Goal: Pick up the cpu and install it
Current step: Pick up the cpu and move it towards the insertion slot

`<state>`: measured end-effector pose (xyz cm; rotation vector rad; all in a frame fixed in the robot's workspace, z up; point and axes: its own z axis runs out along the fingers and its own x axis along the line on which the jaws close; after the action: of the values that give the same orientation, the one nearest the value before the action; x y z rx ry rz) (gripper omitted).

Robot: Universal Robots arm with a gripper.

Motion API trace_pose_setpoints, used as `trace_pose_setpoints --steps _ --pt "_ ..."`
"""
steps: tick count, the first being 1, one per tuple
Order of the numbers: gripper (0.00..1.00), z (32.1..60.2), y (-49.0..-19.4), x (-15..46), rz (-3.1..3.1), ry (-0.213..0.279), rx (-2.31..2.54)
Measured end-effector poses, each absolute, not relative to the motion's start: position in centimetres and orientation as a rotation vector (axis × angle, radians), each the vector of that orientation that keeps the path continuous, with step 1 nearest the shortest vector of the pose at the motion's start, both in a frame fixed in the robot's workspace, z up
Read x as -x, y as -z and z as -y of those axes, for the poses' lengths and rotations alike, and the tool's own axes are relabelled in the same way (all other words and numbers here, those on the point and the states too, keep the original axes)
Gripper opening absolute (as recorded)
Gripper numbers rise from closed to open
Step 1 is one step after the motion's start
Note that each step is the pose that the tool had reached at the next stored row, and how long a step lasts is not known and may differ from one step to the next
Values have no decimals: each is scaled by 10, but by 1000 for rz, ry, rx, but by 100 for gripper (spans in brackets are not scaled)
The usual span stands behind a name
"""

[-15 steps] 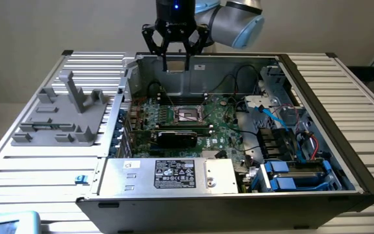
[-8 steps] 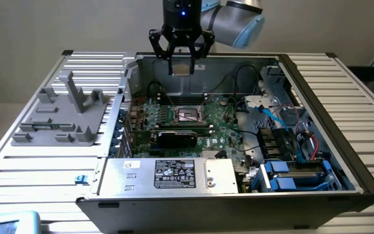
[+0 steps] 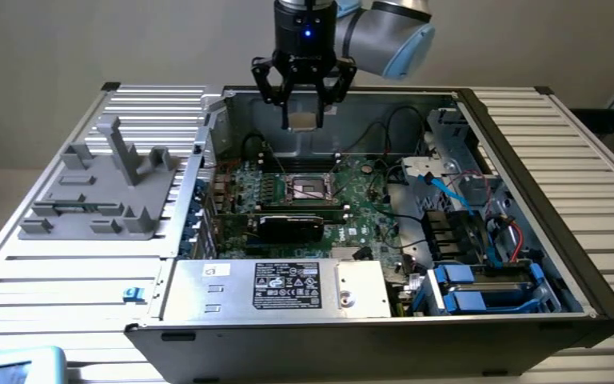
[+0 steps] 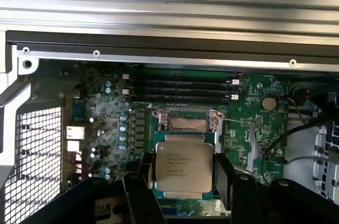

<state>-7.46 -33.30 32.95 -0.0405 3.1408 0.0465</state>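
My gripper point(image 3: 304, 104) hangs above the open computer case, shut on the cpu point(image 3: 304, 122), a small flat square chip with a silver-grey top. In the wrist view the cpu point(image 4: 183, 166) sits flat between two black fingers point(image 4: 142, 197), its printed metal lid facing the camera. The motherboard socket point(image 3: 309, 188) with its metal frame lies below and nearer the front of the case, with clear air between it and the chip. In the wrist view the socket point(image 4: 185, 123) shows just beyond the chip's edge.
A black card point(image 3: 291, 224) stands in front of the socket. The power supply point(image 3: 275, 288) fills the case's front. Cables point(image 3: 446, 188) and blue drive bays point(image 3: 488, 288) crowd the exterior view's right. A grey fixture point(image 3: 105, 192) sits on the slatted table at the left.
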Motion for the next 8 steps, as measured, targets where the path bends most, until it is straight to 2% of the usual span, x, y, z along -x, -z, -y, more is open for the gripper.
trace_pose_setpoints --steps 8 --pt "56 327 -324 69 -3141 -45 40"
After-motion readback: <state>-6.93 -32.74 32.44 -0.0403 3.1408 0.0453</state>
